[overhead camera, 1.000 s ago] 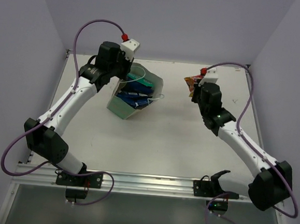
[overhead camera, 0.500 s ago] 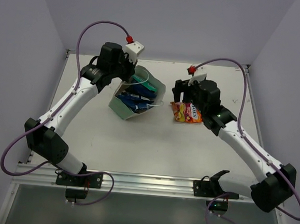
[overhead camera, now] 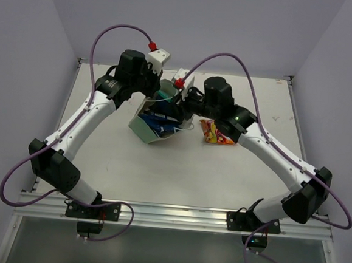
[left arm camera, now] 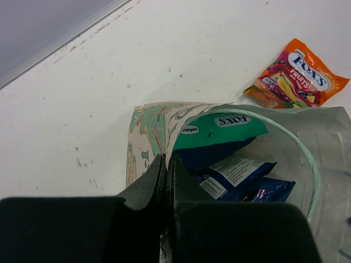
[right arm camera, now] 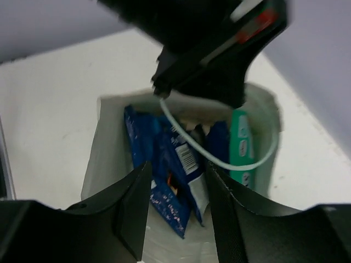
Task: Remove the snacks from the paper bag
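Note:
The mint-green paper bag [overhead camera: 141, 127] lies tilted on the table with its mouth facing right. My left gripper [overhead camera: 156, 92] is shut on the bag's rim, with its jaws [left arm camera: 166, 160] pinching the paper edge [left arm camera: 148, 123]. Inside are several blue snack packets [right arm camera: 174, 159] and one teal-green packet [right arm camera: 241, 147]; they also show in the left wrist view [left arm camera: 236, 172]. My right gripper [right arm camera: 178, 167] is open and empty at the bag's mouth [overhead camera: 176, 109], above the blue packets. An orange-red-yellow packet [overhead camera: 219, 135] lies on the table to the right of the bag, and shows in the left wrist view [left arm camera: 299, 79].
The bag's pale cord handle [right arm camera: 219, 156] loops across the mouth in front of my right gripper. The left gripper's body [right arm camera: 214, 49] hangs over the bag's far rim. Walls close the table at the back and sides.
My right gripper let go of the orange packet, which now lies on the table, and swung left to the bag's mouth. My left gripper kept its hold on the rim.

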`<move>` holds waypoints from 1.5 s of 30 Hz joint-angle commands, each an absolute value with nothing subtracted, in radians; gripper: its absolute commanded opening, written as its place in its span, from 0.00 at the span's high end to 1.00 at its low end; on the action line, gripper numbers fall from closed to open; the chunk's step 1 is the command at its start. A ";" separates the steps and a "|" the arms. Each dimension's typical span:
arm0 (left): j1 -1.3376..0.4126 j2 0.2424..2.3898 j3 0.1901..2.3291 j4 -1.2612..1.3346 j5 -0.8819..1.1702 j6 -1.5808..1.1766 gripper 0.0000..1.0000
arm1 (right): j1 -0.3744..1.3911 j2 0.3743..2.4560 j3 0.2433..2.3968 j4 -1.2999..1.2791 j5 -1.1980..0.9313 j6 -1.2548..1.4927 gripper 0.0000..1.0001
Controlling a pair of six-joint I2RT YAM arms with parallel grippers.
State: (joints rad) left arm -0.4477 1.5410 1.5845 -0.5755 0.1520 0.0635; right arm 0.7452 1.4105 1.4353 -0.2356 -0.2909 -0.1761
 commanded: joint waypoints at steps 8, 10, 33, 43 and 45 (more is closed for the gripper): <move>-0.454 1.532 1.644 -0.528 0.196 0.009 1.00 | 0.759 1.603 1.485 -0.361 -0.350 -0.230 0.52; -0.454 1.531 1.644 -0.528 0.202 0.011 1.00 | 0.758 1.637 1.503 -0.361 -0.336 -0.222 0.52; -0.454 1.513 1.637 -0.538 0.281 0.021 1.00 | 0.732 1.770 1.442 -0.137 -0.115 -0.124 0.32; -0.453 1.514 1.624 -0.540 0.232 0.040 1.00 | 0.738 1.669 1.391 -0.140 -0.235 -0.143 0.38; -0.453 1.511 1.621 -0.541 0.233 0.064 1.00 | 0.742 1.645 1.387 -0.130 -0.239 -0.149 0.41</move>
State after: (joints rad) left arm -0.4473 1.5501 1.5913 -0.6014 0.2127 0.0422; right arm 0.7387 1.7306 1.3884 -0.1886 -0.1947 -0.1402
